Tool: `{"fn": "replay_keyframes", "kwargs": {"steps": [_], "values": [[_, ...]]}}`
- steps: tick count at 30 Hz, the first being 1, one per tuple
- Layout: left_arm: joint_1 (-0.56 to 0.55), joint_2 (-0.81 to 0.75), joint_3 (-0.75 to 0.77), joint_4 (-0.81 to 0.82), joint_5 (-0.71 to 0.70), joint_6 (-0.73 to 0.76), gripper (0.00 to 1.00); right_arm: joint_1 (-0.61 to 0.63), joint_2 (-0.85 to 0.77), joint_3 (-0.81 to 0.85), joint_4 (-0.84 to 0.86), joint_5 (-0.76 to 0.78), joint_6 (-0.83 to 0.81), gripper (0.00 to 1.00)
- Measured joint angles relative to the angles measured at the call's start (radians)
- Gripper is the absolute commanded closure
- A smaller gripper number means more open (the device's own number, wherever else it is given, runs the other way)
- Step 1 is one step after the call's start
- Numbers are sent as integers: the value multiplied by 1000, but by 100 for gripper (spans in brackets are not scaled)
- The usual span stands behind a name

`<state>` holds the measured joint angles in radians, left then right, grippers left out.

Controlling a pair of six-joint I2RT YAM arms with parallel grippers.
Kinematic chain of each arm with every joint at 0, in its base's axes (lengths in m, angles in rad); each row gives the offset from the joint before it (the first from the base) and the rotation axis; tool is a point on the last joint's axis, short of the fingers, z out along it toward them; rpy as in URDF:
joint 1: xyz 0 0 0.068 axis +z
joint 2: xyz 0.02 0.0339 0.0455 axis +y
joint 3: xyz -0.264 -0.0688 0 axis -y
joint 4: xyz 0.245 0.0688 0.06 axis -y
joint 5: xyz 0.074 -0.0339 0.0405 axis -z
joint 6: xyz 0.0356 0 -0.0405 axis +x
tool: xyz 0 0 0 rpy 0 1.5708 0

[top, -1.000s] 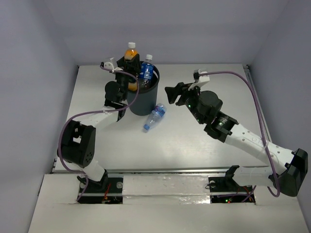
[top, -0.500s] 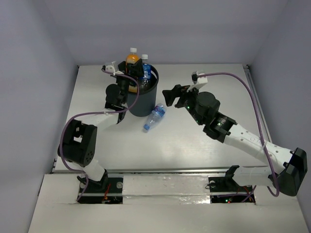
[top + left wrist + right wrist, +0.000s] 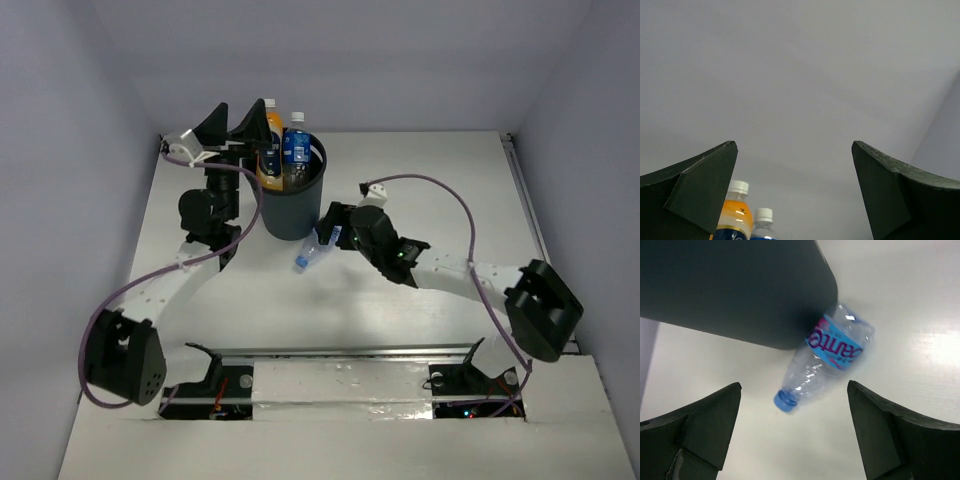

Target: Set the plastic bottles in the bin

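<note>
Right wrist view: a crumpled clear plastic bottle with a blue cap (image 3: 832, 352) is seen lying on its side on the white table (image 3: 900, 300), just beside the foot of the round black plastic bin (image 3: 735, 290). The right gripper (image 3: 794, 386) is held over it, jaws wide apart and nothing gripped. The jaws are best lowered astride the labelled middle — not the cap — and closed gently, since thin walls may buckle. The left gripper (image 3: 795, 144) hangs spread and empty near the bin's rim, where an orange-filled bottle (image 3: 734, 212) and a white-capped one (image 3: 761, 220) stand inside.
</note>
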<state>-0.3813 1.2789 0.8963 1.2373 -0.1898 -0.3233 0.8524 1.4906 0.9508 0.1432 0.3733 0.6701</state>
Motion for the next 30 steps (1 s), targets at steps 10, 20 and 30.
{"fn": "replay_keyframes", "kwargs": {"steps": [10,20,30], "values": [[-45,-356,-261,-160,-31,-133,11,-26,235,23,0,41,181,1],[-213,-645,-549,-340,-84,-239,26,-112,364,97,65,-21,233,2],[-239,-708,-607,-481,-105,-254,38,-112,434,148,90,-60,288,20]]}}
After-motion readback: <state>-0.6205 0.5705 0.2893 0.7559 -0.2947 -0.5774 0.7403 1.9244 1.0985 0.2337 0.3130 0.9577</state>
